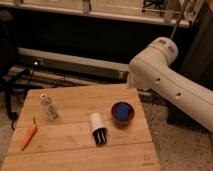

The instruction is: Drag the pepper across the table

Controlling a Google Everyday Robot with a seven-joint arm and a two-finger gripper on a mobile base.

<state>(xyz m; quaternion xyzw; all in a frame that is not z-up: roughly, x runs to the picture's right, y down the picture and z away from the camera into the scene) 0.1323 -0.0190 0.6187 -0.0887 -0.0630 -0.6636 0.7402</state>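
The pepper (29, 135), a slim orange chili with a short green stem, lies near the left edge of the light wooden table (70, 150). A large white arm segment (170, 82) reaches in from the right, above the table's far right corner. The gripper itself is out of the camera view. Nothing touches the pepper.
A small clear shaker with a white cap (48, 106) stands at the back left. A white-and-black cylinder (98, 129) lies at the middle. A red bowl with a blue object inside (122, 112) sits right of it. A dark logo (146, 162) marks the near right corner.
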